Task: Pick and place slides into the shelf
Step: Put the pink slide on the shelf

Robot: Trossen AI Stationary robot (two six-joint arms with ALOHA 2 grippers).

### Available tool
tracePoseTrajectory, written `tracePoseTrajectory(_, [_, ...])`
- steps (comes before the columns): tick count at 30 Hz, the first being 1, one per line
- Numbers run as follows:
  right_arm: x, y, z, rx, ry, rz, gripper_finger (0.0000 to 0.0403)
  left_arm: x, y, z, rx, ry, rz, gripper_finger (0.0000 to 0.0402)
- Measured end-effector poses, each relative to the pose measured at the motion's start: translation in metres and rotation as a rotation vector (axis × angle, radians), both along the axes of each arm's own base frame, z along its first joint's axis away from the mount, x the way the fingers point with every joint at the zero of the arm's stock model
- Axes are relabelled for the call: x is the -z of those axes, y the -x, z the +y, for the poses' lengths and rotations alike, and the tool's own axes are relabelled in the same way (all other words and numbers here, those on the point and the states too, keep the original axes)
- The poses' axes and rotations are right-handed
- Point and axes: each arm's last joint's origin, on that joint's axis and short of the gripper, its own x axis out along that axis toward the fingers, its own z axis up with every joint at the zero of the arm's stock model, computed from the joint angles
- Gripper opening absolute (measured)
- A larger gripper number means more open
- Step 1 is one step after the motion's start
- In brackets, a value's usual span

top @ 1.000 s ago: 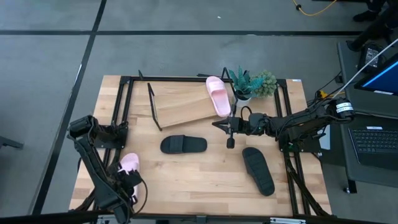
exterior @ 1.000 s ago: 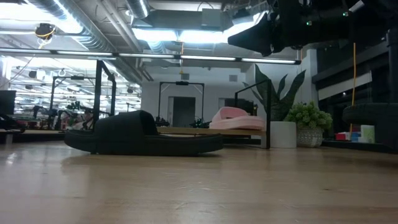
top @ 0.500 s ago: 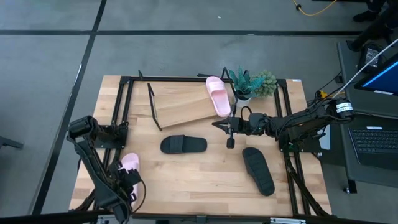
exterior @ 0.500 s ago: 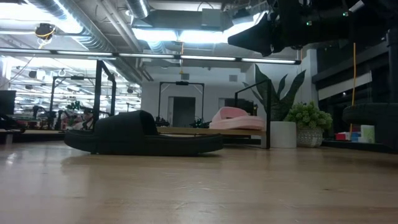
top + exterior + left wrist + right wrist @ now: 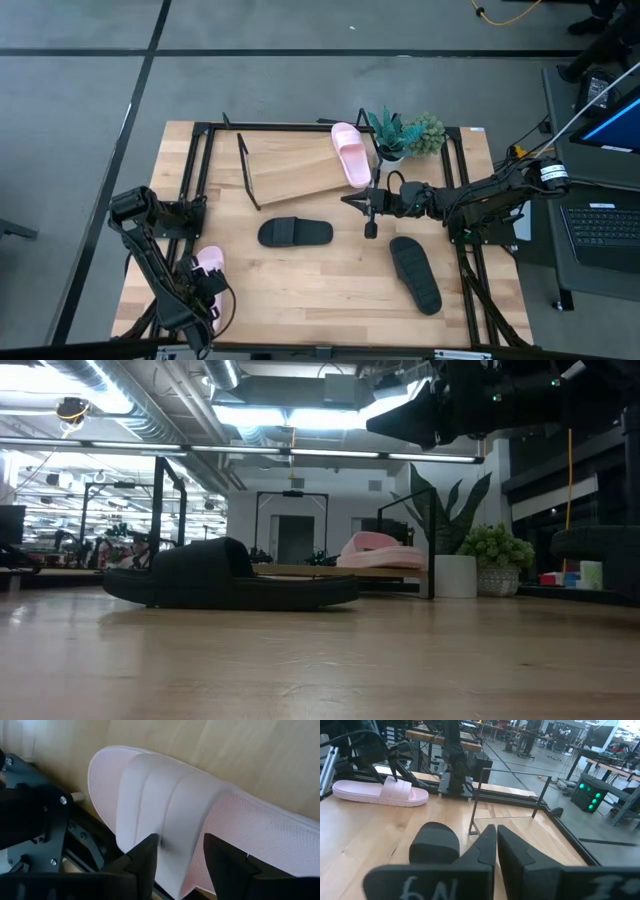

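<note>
1 of 4 done: pink slide [image 5: 350, 153] on shelf [image 5: 295, 168]. Left end effector [image 5: 180, 851] part open, straddling second pink slide [image 5: 200, 820] strap, not gripped. Two black slides [image 5: 295, 232] on worktop [image 5: 330, 280]. Right end effector [image 5: 496, 840] closed, empty.

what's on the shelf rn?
One pink slide lies at the right end of the shelf; the board's remainder shows bare wood. Nothing covers it from above.

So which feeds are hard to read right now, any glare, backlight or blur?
Low view: bright ceiling lights backlight the black slide into a silhouette. Left wrist view: the pink slide fills the frame, the fingers soft. Right wrist view: the near fingers blur. High view: evenly lit.
</note>
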Motion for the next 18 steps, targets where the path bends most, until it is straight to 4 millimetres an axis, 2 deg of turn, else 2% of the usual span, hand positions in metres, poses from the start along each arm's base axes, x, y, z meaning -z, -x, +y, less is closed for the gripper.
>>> tracePoseTrajectory(5, [0.0000,0.0000,0.0000,0.000,0.001,0.000,0.0019,-0.0001,0.0000,0.0002,0.000,-0.002,0.001,0.0130])
tracePoseTrajectory(18, [0.0000,0.0000,0.0001,0.000,0.001,0.000,0.0019,-0.0003,0.0002,0.0008,-0.018,-0.008,0.000,0.0009])
